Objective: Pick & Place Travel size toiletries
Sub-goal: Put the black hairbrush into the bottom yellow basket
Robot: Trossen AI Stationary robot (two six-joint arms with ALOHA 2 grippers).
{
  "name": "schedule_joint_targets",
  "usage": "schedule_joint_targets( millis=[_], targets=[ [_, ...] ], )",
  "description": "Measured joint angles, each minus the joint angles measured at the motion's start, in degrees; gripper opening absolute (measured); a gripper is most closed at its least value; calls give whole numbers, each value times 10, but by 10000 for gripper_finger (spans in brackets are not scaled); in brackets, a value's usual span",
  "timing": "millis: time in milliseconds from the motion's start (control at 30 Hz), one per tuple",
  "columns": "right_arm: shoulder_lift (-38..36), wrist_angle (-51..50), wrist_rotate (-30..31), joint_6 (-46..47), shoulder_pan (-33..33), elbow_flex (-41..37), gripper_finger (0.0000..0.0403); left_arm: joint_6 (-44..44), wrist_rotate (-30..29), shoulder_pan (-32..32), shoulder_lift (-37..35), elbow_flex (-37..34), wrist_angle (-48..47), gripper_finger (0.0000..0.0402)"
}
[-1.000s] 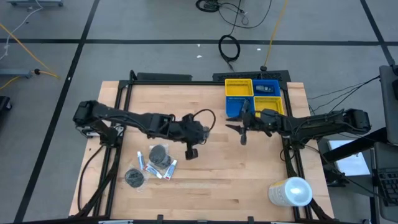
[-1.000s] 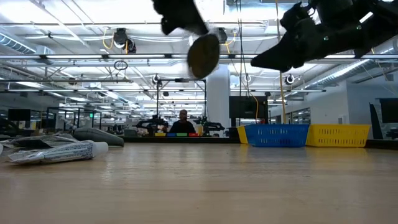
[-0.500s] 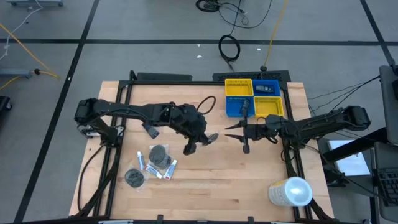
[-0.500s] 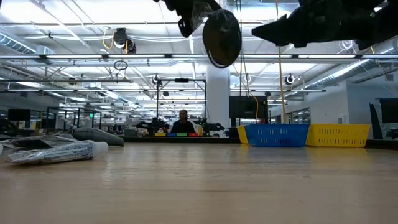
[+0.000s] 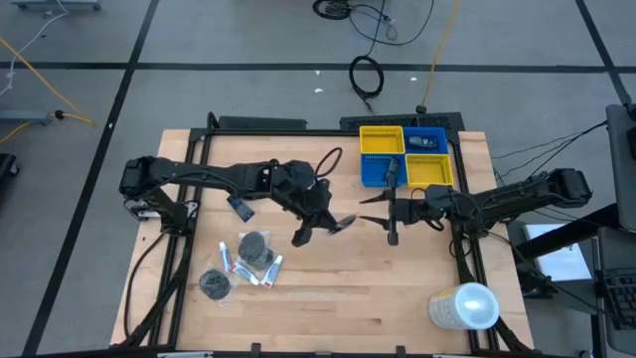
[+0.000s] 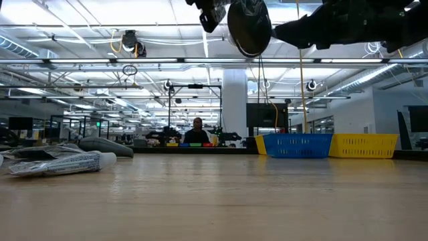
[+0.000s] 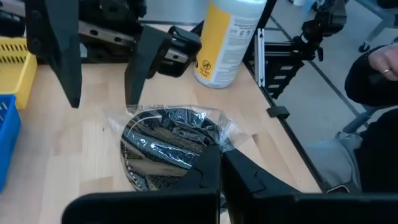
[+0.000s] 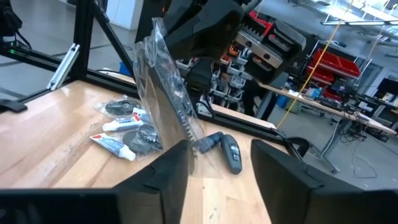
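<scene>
My left gripper (image 5: pixel 331 221) is shut on a round dark tin sealed in clear plastic wrap (image 7: pixel 163 146), held high over the table's middle (image 6: pixel 249 25). My right gripper (image 5: pixel 370 211) stands open just to the tin's right, fingers level and pointing at it; the wrapped tin (image 8: pixel 163 87) shows edge-on ahead of its fingers. Whether the wrap brushes a finger, I cannot tell. The other travel size toiletries, white tubes and dark items (image 5: pixel 248 261), lie in a heap at the near left (image 8: pixel 121 134). My left gripper pinches the wrapped tin at its rim (image 7: pixel 205 155) between its two fingers. The fingers come from the table's left, slanting a little downward. The tin is lifted clear of the table and stands on edge, one flat face toward the table's near edge.
Yellow and blue bins (image 5: pixel 407 159) stand at the far right, behind my right gripper. A big white cylinder (image 5: pixel 464 306) sits at the near right corner. A person's sleeve (image 7: pixel 373 93) shows beyond the table's edge. Bare wood lies under both grippers.
My left gripper has carried the tin up and toward the table's right, up to my right gripper, and has turned its wrist; the tin's flat face has swung round with it. My right gripper has shifted slightly toward the near edge and rolled.
</scene>
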Motion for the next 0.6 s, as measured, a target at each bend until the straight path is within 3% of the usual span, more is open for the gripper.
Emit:
schedule_joint_targets(
  millis=[300,467,600],
  targets=[
    [40,26,-2,5,0,15,191,20,9,1,0,0,31,0],
    [64,27,-18,4,0,35,168,27,13,5,0,0,32,0],
    [66,27,-32,0,0,39,126,27,13,11,0,0,19,0]
  ],
)
